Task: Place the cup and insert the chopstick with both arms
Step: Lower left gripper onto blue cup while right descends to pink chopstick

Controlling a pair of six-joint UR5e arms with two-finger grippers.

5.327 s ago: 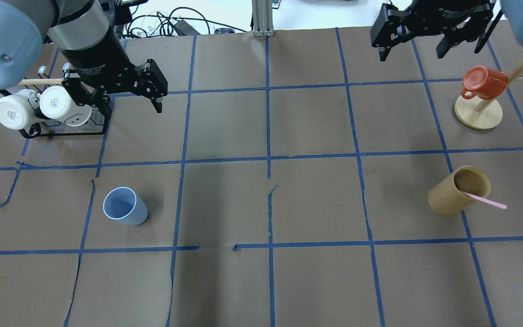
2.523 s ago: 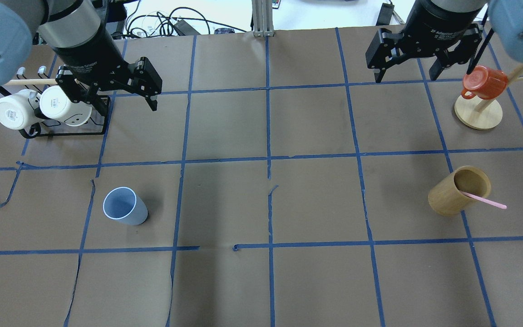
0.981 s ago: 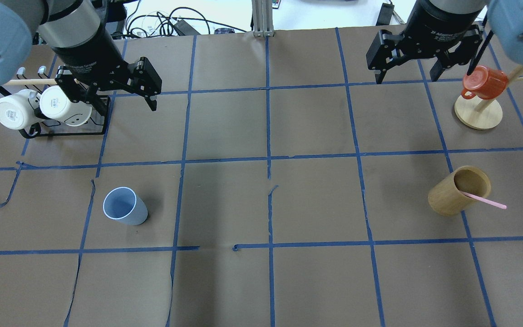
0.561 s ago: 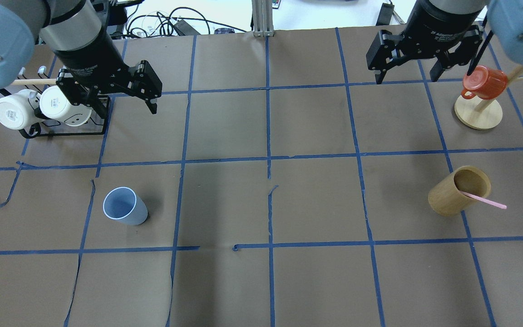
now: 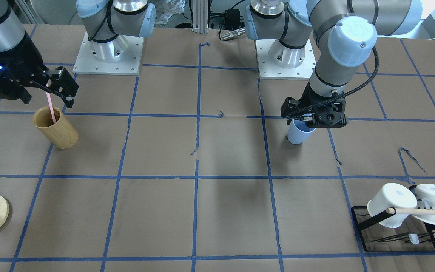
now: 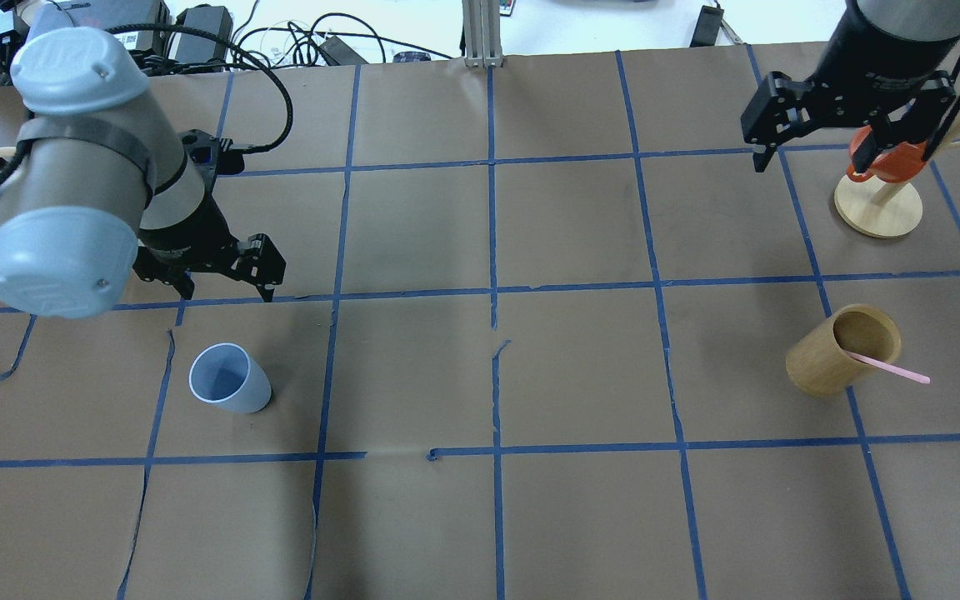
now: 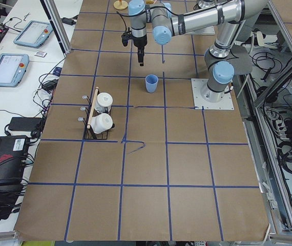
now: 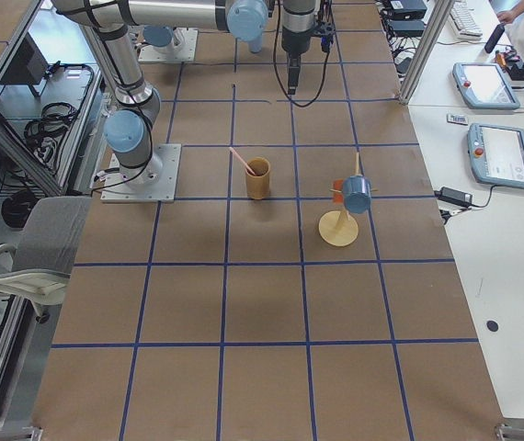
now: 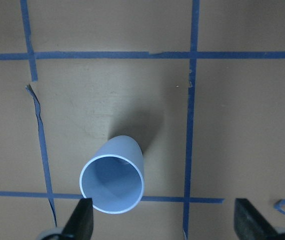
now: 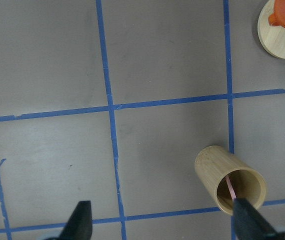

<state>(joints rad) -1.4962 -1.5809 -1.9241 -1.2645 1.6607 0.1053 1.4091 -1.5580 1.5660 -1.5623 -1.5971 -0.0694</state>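
Note:
The light-blue cup (image 6: 228, 379) stands upright on the brown table; it also shows in the front view (image 5: 298, 136) and the left wrist view (image 9: 113, 182). My left gripper (image 6: 228, 292) is open and empty. It hovers above the cup, which sits close to one fingertip (image 9: 82, 220). The pink chopstick (image 6: 888, 367) leans in a tan bamboo cup (image 6: 842, 350). My right gripper (image 6: 809, 162) is open and empty, above and beyond the bamboo cup (image 10: 230, 180).
A red mug (image 6: 888, 158) hangs on a wooden stand (image 6: 876, 208) at the back right, close to my right gripper. A black rack with two white mugs (image 5: 406, 211) stands at the back left. Blue tape lines grid the table.
My left arm has swung from beside the white-mug rack toward the blue cup. My right gripper has shifted right, toward the red mug stand. Both stay open.

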